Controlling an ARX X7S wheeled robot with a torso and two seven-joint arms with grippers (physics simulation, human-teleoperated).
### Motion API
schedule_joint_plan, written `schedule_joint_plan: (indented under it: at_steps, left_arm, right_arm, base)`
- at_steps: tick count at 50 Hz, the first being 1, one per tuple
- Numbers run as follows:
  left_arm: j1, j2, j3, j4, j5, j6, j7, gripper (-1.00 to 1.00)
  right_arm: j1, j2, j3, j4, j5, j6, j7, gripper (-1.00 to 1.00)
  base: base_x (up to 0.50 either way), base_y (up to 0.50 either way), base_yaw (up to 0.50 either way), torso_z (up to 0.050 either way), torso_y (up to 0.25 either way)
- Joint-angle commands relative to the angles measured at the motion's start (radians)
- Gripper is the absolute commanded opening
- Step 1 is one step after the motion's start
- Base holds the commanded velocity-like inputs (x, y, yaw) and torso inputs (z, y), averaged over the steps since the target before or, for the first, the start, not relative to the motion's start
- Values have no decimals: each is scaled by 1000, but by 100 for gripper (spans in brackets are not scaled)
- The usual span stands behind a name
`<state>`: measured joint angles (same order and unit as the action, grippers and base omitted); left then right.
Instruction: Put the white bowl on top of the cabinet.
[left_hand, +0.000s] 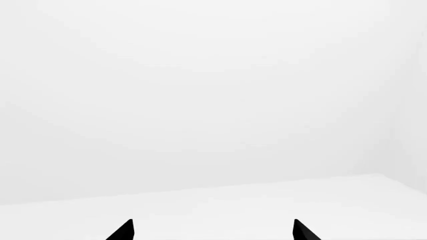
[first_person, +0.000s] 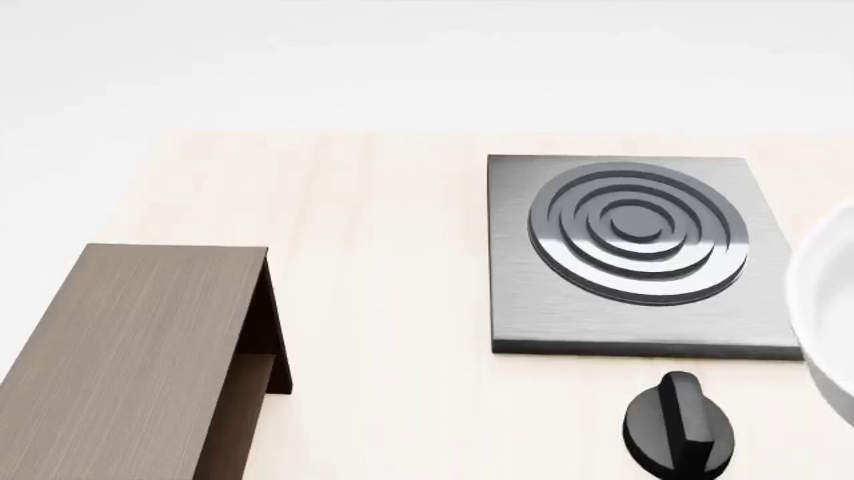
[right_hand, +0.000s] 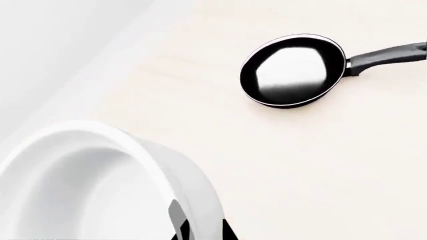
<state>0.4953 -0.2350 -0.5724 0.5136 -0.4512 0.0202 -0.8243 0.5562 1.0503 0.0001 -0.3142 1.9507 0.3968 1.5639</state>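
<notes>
The white bowl (right_hand: 100, 185) fills the near part of the right wrist view, glossy and deep, above the pale tabletop (right_hand: 300, 165). My right gripper (right_hand: 202, 227) is shut on its wall, one dark finger (right_hand: 176, 222) inside and the other outside. In the head view only a slice of the white bowl (first_person: 827, 300) shows at the right edge; neither gripper appears there. The cabinet (first_person: 134, 350), dark brown wood with a flat top, stands at the lower left. My left gripper (left_hand: 213, 231) is open with nothing between its tips, facing plain white surroundings.
A grey square stove plate (first_person: 627, 250) with rings lies right of centre on the light wooden table (first_person: 374, 300), with a black knob (first_person: 681, 425) in front of it. A black frying pan (right_hand: 293, 70) lies on the table beyond the bowl.
</notes>
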Motion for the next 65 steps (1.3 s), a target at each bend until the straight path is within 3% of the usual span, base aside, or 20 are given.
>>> schedule_joint_plan:
  at_steps: [1, 19, 26, 65]
  left_arm:
    - [-1, -1, 1, -3, 0, 1, 0, 100]
    - [-1, -1, 1, -4, -2, 4, 0, 100]
    - [1, 0, 2, -4, -2, 5, 0, 100]
    - [8, 0, -3, -1, -7, 9, -2, 100]
  right_arm:
    - [291, 34, -244, 61, 19, -8, 2, -100]
    - [631, 40, -567, 132, 59, -6, 1, -100]
    - [752, -22, -648, 212, 41, 75, -11, -100]
    - [1006, -320, -800, 468, -28, 222, -138, -100]
  base:
    - [0, 0, 0, 0, 0]
    - [0, 0, 0, 0, 1]
    - [0, 0, 0, 0, 1]
    - [0, 0, 0, 1, 1]
